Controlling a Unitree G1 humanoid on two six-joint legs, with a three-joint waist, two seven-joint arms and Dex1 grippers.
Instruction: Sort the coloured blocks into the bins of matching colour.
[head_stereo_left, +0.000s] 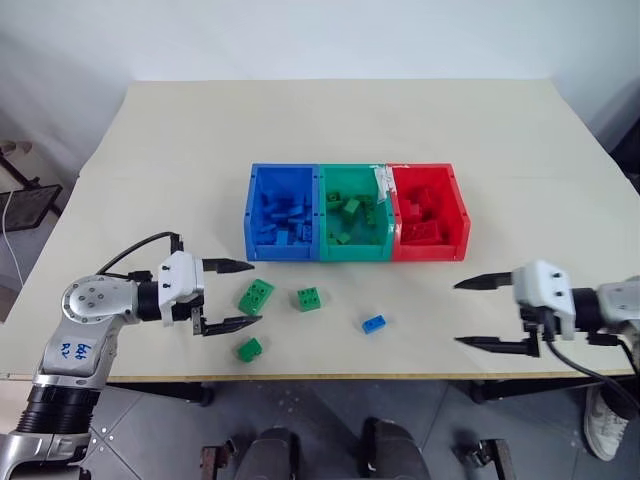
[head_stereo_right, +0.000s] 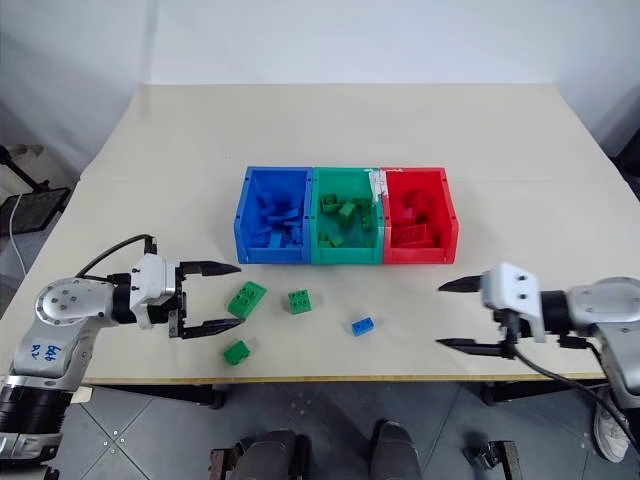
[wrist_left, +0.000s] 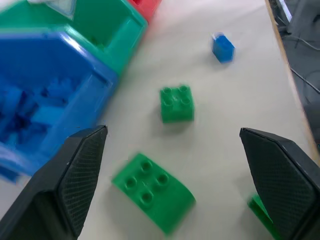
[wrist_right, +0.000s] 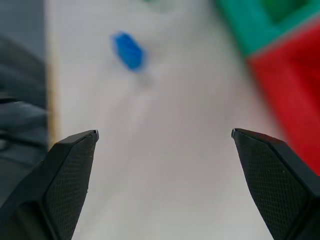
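Three joined bins stand mid-table: blue bin (head_stereo_left: 254, 215), green bin (head_stereo_left: 352, 250), red bin (head_stereo_left: 459, 215), each holding bricks of its own colour. Loose on the table lie an oblong green block (head_stereo_left: 256, 296), a square green block (head_stereo_left: 308, 299), a small green block (head_stereo_left: 249, 349) and a small blue block (head_stereo_left: 374, 323). My left gripper (head_stereo_left: 237, 294) is open just left of the oblong green block, nothing between its fingers. At the right, my right gripper (head_stereo_left: 470, 313) is open and empty, pointing left toward the blue block, well apart from it.
The table's front edge (head_stereo_left: 320, 378) runs close under both grippers. Bare tabletop lies behind the bins and between the blue block and the right gripper. A black stand (head_stereo_left: 25, 205) sits off the table's left side.
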